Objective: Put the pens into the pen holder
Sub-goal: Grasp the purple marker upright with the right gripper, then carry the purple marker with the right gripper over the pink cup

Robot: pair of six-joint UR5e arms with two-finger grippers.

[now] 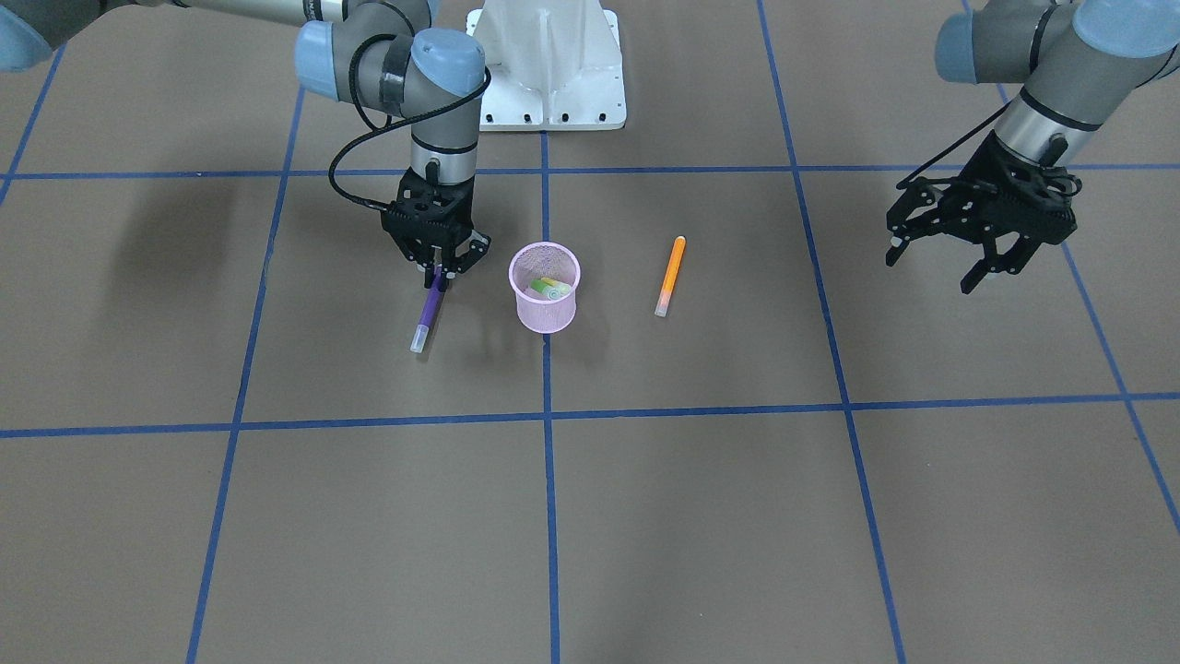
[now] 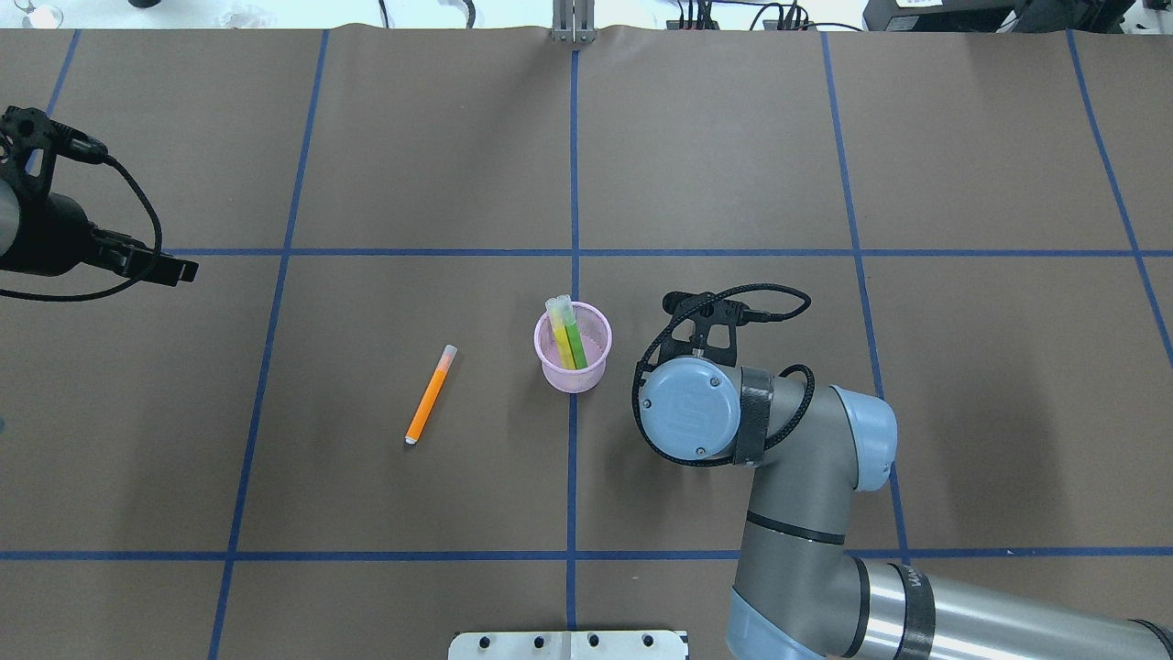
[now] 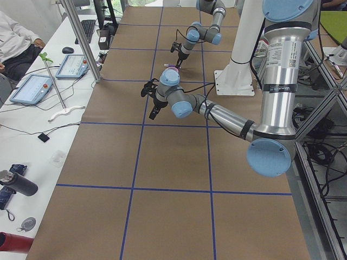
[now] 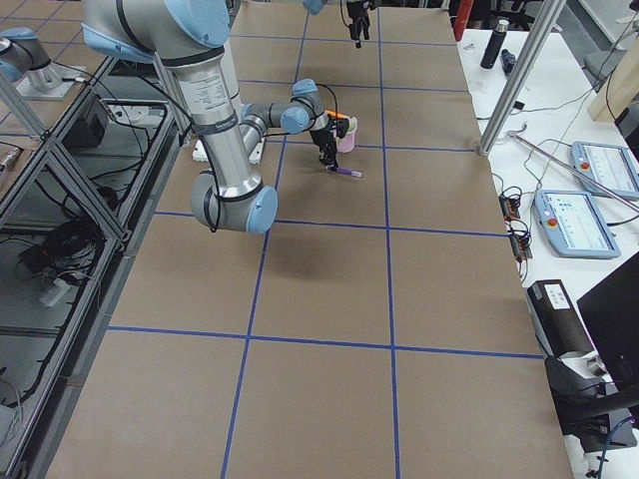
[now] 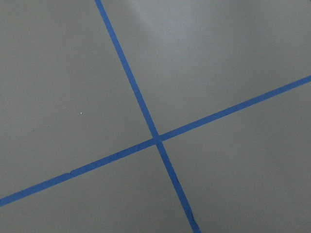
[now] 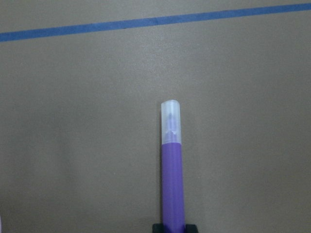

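My right gripper [image 1: 439,270] points down at a slant and is shut on the back end of the purple pen [image 1: 430,314], just to the side of the pink mesh pen holder [image 1: 544,315]. The purple pen [image 6: 172,170] lies low and nearly flat, with its whitish cap pointing away from the robot. I cannot tell whether it touches the table. The pen holder [image 2: 573,379] stands upright with a yellow pen [image 2: 559,332] and a green pen [image 2: 575,341] in it. The orange pen [image 1: 670,275] lies on the table on the holder's other side [image 2: 430,396]. My left gripper [image 1: 929,273] is open and empty, raised well off to the side.
The white robot base [image 1: 548,65] stands behind the pen holder. Blue tape lines [image 5: 155,138] cross the brown table cover. My right arm's wrist and elbow [image 2: 696,408] hang over the table beside the holder. Tablets and operators' gear lie on side tables.
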